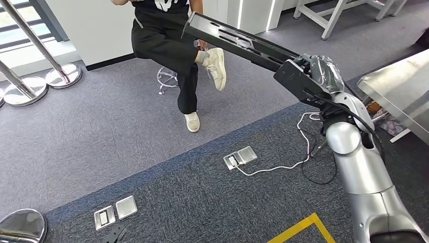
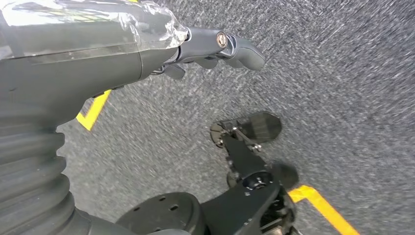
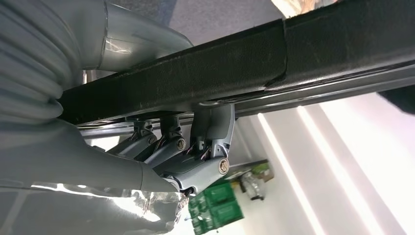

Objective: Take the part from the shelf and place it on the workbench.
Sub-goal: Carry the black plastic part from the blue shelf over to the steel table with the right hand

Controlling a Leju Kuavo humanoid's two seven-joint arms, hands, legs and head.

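Head view gives us our landmark, the seated person's cream sneaker [image 1: 216,68]. Left of it stand chrome stanchion bases [image 1: 63,76] on grey carpet. Directly above and right of that sneaker runs the long, flat, black metal part with slotted holes [image 1: 238,40], held in the air and tilted, its low end in our right hand [image 1: 316,76]. Far right of the sneaker sits the grey metal workbench corner [image 1: 399,88], well apart from the part.

Our left hand [image 2: 215,46] hangs over carpet; its fingers look open and extended, holding nothing.

In the right wrist view the right hand's fingers [image 3: 213,132] are clamped under the part [image 3: 274,58], thumb on the opposite face.

We judge the part stiff and fairly heavy (held at one end, it will lever hard on the grip); a hold nearer its middle would steady it. We see no containers near the sneaker.
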